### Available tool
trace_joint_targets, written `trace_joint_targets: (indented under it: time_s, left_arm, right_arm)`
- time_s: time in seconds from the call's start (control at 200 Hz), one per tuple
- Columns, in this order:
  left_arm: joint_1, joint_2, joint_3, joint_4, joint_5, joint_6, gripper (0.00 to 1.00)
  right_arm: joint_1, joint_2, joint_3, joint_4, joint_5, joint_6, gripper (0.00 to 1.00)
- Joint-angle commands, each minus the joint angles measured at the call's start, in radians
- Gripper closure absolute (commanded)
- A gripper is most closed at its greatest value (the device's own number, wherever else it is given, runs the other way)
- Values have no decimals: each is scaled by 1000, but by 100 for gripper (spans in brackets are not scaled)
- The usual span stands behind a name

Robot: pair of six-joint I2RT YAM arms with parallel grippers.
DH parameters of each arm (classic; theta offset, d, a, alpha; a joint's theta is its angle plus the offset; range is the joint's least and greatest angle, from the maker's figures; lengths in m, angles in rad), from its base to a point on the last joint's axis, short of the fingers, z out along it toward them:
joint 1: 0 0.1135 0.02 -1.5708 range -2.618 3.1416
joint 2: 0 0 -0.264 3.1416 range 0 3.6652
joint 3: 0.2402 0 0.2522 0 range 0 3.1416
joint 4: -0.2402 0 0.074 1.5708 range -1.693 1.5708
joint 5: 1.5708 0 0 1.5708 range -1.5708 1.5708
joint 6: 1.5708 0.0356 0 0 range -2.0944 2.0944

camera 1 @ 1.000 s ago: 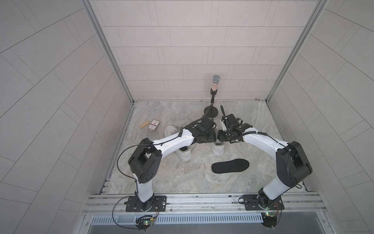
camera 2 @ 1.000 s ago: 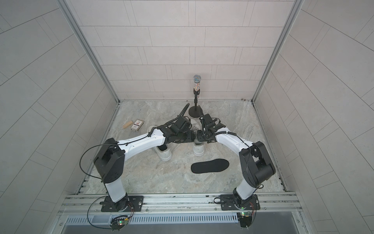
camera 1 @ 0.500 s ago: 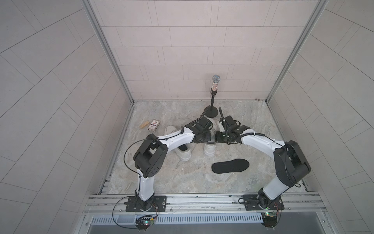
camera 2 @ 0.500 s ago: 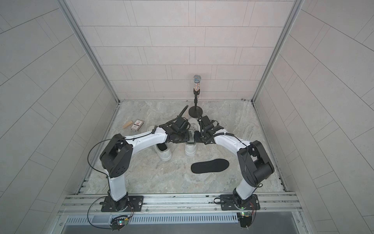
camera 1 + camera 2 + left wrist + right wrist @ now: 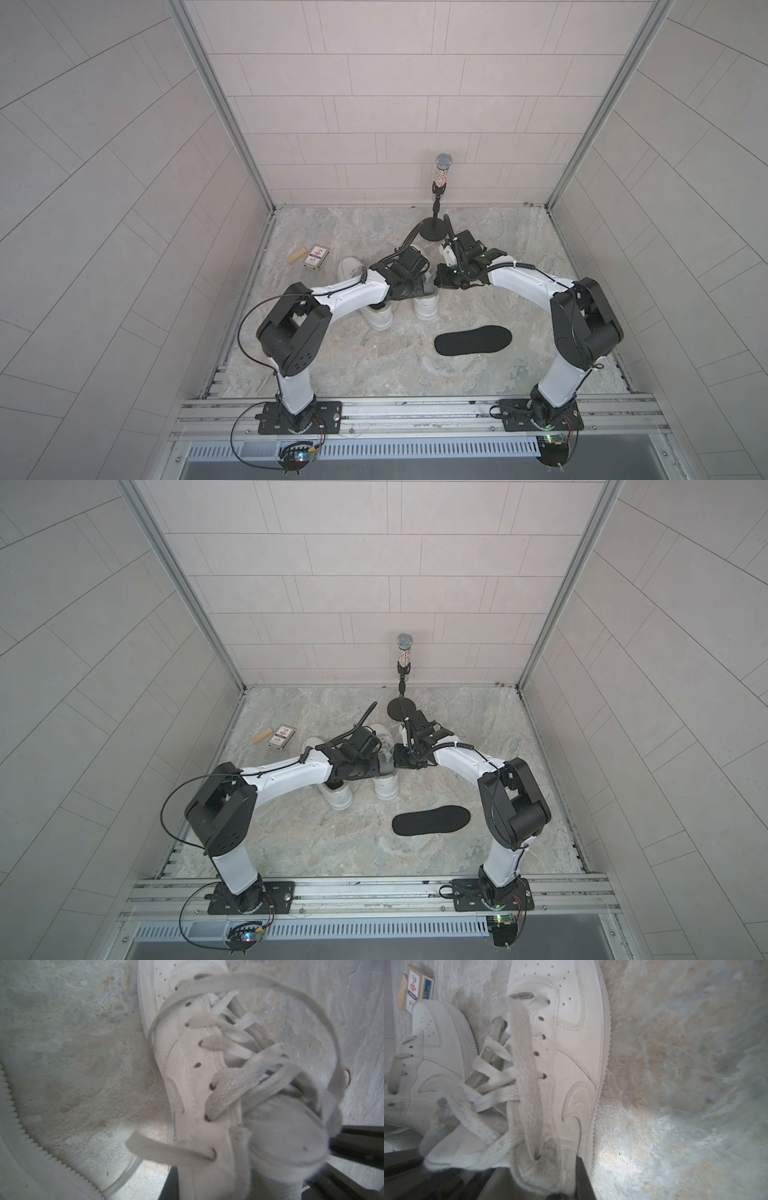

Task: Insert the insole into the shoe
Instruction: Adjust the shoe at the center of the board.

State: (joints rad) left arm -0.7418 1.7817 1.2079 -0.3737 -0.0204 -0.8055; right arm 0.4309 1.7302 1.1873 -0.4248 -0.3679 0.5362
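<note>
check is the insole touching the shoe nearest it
Apart: both top views show bare floor between the insole and the nearer shoe.

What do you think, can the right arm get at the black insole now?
Probably yes, but not at once. The insole lies flat on bare floor, nothing over it; the right gripper is shut on the shoe and must let go first.

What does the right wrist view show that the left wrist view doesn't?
Right wrist only: the card box, a wooden block beside it, and the upper of the second shoe. Left wrist only: a long lace loop arching over the floor and a small reddish ring mark. Both: the laced shoe, some of the second shoe and the floor; neither shows the insole.
</note>
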Motion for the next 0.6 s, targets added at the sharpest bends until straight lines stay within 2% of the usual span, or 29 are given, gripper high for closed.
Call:
trace_joint_targets:
  time_s: [0.0, 0.075, 0.185, 0.265, 0.43, 0.525, 0.595]
  left_arm:
    - [34, -49, -53, -261, -122, 16, 88]
    - [32, -62, -26, -261, -114, 65, 83]
    - [31, -45, 54, -272, -41, 192, 65]
    - [29, -16, 142, -352, -46, 256, 54]
    - [28, -25, 233, -431, -68, 367, 45]
    - [11, -23, 297, -475, -77, 474, 42]
    - [-23, -16, 344, -501, -137, 567, 40]
  right_arm:
    - [-93, 50, -20, -99, 251, -14, 99]
    - [-82, 28, -14, -83, 224, -59, 94]
    - [-51, -11, 11, -88, 147, -117, 83]
    - [-43, -34, 17, -96, 78, -118, 71]
    - [-53, -116, 19, -105, 43, -98, 56]
    - [-72, -169, 10, -111, 14, -81, 52]
    - [-88, -209, -9, -109, 2, -58, 50]
